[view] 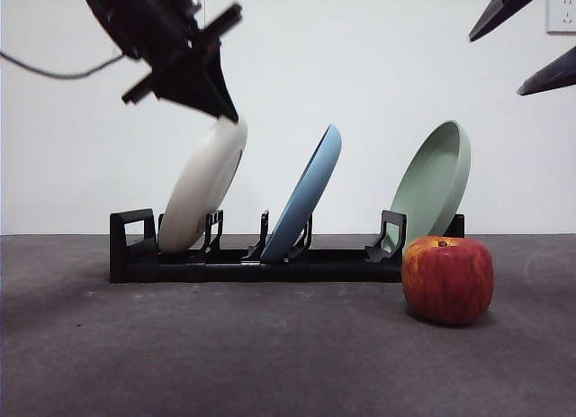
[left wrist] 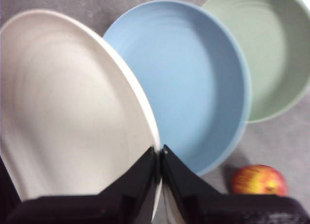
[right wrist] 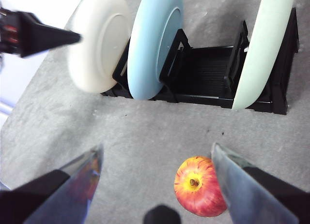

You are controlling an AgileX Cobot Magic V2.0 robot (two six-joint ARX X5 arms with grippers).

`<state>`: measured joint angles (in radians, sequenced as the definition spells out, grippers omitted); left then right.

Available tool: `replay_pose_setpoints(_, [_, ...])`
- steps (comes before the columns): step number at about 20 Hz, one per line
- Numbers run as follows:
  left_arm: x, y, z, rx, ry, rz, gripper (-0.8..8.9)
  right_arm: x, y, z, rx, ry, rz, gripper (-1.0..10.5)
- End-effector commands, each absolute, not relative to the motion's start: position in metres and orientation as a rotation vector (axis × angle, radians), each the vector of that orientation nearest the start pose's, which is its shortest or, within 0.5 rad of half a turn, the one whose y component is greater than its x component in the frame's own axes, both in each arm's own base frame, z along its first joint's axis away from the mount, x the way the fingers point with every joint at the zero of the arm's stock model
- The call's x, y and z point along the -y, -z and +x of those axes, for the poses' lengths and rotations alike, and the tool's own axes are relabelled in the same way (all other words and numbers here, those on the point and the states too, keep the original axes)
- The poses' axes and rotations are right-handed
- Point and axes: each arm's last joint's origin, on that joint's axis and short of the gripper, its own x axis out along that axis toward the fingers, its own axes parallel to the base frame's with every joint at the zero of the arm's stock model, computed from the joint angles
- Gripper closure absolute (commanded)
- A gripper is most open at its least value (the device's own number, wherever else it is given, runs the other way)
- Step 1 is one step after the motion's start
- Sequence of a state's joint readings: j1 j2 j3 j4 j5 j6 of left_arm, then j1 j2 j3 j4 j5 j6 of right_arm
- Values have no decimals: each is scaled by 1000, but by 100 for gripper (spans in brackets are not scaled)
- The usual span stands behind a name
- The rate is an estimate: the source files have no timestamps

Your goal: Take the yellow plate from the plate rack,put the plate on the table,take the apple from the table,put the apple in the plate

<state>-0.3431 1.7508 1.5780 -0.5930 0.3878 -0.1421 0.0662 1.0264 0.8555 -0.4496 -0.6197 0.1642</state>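
Nearest on the tabletop [view: 270,363] stands the apple [view: 447,280], upright with its stem dimple up, towards the right side and just in front of the rack's right end, nothing lying over it. Behind it the rack [view: 135,255] runs long and low, its long axis crosswise in the front view, with a squared loop at its left end. Three plates stand on edge in its slots, all leaning the same way, tops tilted to the right: the yellow plate [view: 202,187] at the left end, a blue plate [view: 306,196] in the middle and a green plate [view: 434,185] at the right end, directly behind the apple. The blue plate stands close beside the yellow one, its hollow face turned towards it. The left tool [left wrist: 160,150] is at the yellow plate's top rim, jaws pinched nearly together on that rim, the plate's foot seated in its slot. The right tool [right wrist: 156,156] hangs above the tabletop's near part over the apple, jaws spread wide and holding nothing. A plain white wall stands farthest back.
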Motion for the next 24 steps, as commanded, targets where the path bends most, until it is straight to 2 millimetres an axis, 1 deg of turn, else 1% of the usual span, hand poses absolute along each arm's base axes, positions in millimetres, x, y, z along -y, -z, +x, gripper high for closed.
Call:
replay_pose_setpoints(1, [137, -358, 344, -763, 695, -128, 822, -31, -294, 208, -658, -618, 316, 567])
replay_pose_setpoints(2, [136, -371, 337, -760, 714, -111, 822, -31, -294, 208, -658, -619, 316, 567])
replay_pose_setpoints(4, [131, -400, 315, -764, 736, -57, 822, -31, -294, 208, -657, -617, 317, 567])
replay_pose_setpoints(5, [128, -415, 300, -764, 754, -21, 822, -31, -294, 208, -657, -616, 316, 567])
replay_pose_setpoints(7, [124, -438, 271, -748, 787, 30, 822, -30, -294, 208, -657, -616, 317, 567])
replay_pose_setpoints(9, [118, -454, 240, -723, 796, 79, 822, -30, -294, 208, -657, -615, 316, 567])
replay_pose_setpoints(12, [115, -465, 198, -739, 711, 213, 822, -30, -294, 208, -660, -614, 317, 567])
replay_pose_setpoints(13, [118, -466, 184, -752, 694, 260, 822, -30, -294, 208, -661, -610, 316, 567])
replay_pose_setpoints(15, [126, -466, 166, -779, 716, 327, 822, -30, -293, 208, -663, -581, 308, 567])
replay_pose_setpoints(16, [132, -464, 159, -795, 733, 357, 822, -29, -293, 208, -666, -565, 304, 567])
replay_pose_setpoints(19, [154, -454, 145, -807, 700, 437, 822, -29, -292, 208, -679, -563, 307, 567])
replay_pose_setpoints(21, [172, -438, 139, -824, 674, 480, 822, -29, -291, 207, -686, -562, 308, 567])
replay_pose_setpoints(24, [193, -400, 139, -866, 642, 523, 822, -29, -291, 207, -686, -565, 301, 568])
